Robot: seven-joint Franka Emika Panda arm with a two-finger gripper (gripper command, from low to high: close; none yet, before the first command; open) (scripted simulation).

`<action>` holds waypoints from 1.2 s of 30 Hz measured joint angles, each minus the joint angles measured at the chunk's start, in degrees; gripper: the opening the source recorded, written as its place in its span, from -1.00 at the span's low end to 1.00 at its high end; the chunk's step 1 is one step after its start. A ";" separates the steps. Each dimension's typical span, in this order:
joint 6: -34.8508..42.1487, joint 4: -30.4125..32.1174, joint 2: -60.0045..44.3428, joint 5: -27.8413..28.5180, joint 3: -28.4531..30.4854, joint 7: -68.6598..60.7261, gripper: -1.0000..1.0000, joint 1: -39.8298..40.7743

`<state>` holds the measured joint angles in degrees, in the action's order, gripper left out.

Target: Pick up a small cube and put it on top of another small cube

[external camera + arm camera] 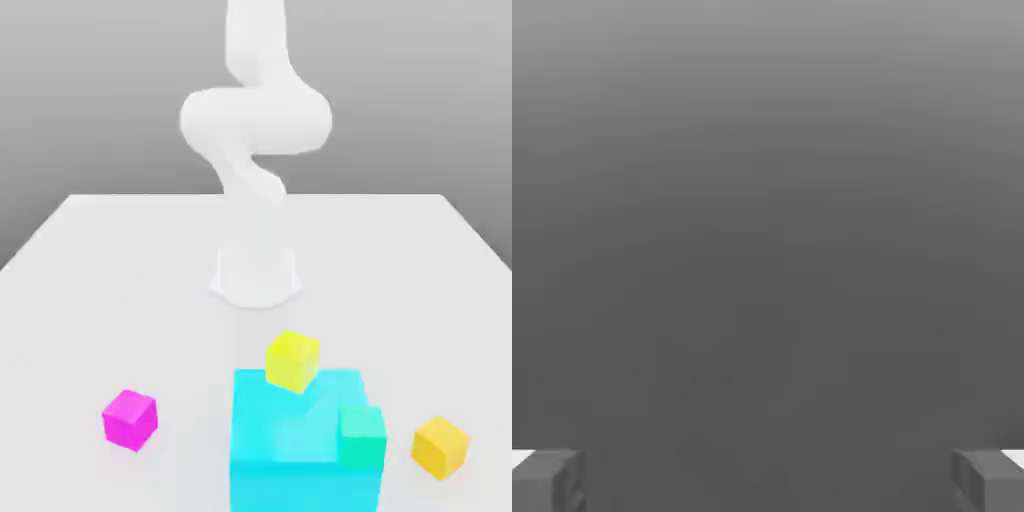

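Nearest in the exterior view: big cyan block [300,455] at the front edge of the white table [120,270], slightly toward the exterior view's right. Small sea-green cube [362,436] resting on top of that block, seemingly touching it, perched at its near right corner. Orange-yellow cube [440,446] just beyond, farther to the exterior view's right, apart from the block. Small magenta-pink cube [130,418] alone on the table toward the exterior view's left, well apart from the block and from the sea-green cube. Yellow cube [292,360] tilted at the block's far top edge, overlapping it; resting on it or just behind it, cannot tell. Farther back, round white base of the arm [256,272] on the table, then the arm's bent white body [255,120] rising out past the top of the picture.

From the hand view, something different: plain grey gradient ahead, no cubes, and the tool [768,480] seen as two grey fingertips [547,480] at opposite edges, spread wide, nothing between them.
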<state>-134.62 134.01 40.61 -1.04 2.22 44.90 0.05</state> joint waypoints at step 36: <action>-35.82 17.82 -59.61 -13.39 5.38 -11.72 -1.00 13.41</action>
<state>-170.44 151.83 -18.99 -14.44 7.59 33.17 13.47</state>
